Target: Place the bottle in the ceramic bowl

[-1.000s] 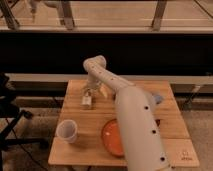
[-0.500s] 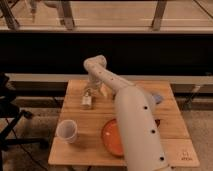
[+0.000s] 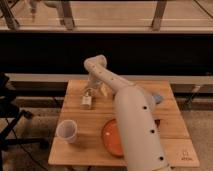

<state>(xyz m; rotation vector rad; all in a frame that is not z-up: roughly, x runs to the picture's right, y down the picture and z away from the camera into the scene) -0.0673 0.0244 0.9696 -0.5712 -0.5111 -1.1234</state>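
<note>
The bottle (image 3: 87,100) is small and whitish and stands on the far left part of the wooden table (image 3: 75,150). My gripper (image 3: 89,93) points down right above the bottle, at or touching its top. The ceramic bowl (image 3: 111,138) is orange-red and sits near the table's front. My arm hides its right half.
A translucent white cup (image 3: 67,131) stands at the front left, left of the bowl. A pale yellowish object (image 3: 105,90) lies just right of the gripper. A blue object (image 3: 158,98) shows behind my arm at the right. A dark counter wall runs behind the table.
</note>
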